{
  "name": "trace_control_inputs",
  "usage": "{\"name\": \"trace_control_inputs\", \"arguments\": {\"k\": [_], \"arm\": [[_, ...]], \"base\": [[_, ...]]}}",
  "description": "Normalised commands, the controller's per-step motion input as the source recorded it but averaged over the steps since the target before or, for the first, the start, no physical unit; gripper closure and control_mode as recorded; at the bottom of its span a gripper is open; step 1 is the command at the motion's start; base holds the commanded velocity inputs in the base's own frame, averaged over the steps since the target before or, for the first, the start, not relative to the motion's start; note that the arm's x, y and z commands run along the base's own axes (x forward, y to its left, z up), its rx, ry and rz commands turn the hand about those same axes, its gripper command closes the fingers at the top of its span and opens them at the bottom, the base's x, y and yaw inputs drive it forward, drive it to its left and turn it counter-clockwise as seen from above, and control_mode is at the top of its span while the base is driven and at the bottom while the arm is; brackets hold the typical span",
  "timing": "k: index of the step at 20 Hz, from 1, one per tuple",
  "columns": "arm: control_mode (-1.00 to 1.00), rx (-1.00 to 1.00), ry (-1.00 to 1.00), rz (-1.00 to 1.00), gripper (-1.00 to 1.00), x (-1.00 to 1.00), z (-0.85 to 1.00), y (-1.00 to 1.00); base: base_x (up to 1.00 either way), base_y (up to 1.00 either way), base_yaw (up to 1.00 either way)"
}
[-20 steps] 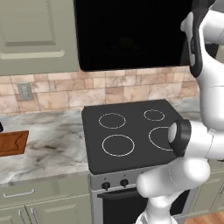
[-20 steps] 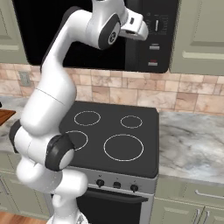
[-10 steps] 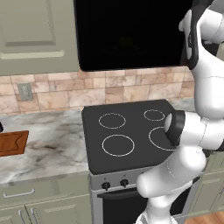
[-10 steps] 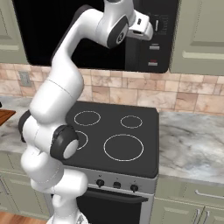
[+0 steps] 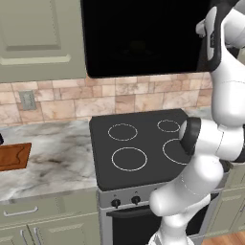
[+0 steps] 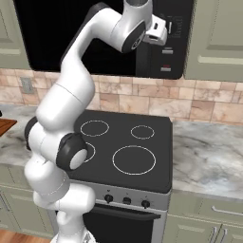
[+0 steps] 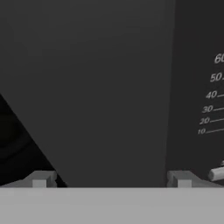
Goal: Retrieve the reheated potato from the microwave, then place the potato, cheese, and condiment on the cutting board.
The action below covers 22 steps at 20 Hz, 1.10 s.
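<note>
The black microwave [image 5: 139, 38] [image 6: 71, 38] hangs over the stove with its dark door [image 7: 100, 87] in front of the hand. My gripper [image 7: 111, 181] [image 6: 162, 30] is raised close to the door's right edge, beside the control panel [image 6: 173, 45] with its timer dial marks [image 7: 212, 94] and red button [image 6: 165, 68]. The fingertips [image 7: 41, 179] stand wide apart, open, with nothing between them. The cutting board [image 5: 12, 155] [image 6: 4, 126] lies on the counter far to the left. The potato is hidden. The cheese and condiment are out of view.
A black stove top [image 5: 143, 143] [image 6: 123, 147] with several ring burners sits under the microwave, with oven knobs [image 6: 126, 200] on its front. Marble counter [image 5: 52, 153] [image 6: 209, 152] runs on both sides. Pale green cabinets [image 6: 218, 38] flank the microwave. A wall outlet [image 5: 27, 99] is at left.
The arm has stretched further up and the hand has moved a little right, closer to the microwave's control panel side. The jaws stayed open.
</note>
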Motion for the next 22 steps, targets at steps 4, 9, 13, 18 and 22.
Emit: {"name": "trace_control_inputs", "arguments": {"k": [4, 9, 13, 18, 22], "arm": [[-1.00, 0.06, -0.02, 0.10, 1.00, 0.34, -0.13, 0.03], [-1.00, 0.02, -0.11, 0.10, 1.00, 0.26, -0.13, 0.10], [-1.00, 0.00, -0.13, 0.06, 1.00, 0.08, -0.11, 0.26], [-1.00, -0.02, -0.12, 0.01, 1.00, -0.19, -0.09, 0.33], [-1.00, -0.02, -0.12, 0.00, 1.00, -0.41, -0.01, 0.33]], "base": [[0.00, 0.00, 0.00], [0.00, 0.00, 0.00], [0.00, 0.00, 0.00], [0.00, 0.00, 0.00], [0.00, 0.00, 0.00]]}}
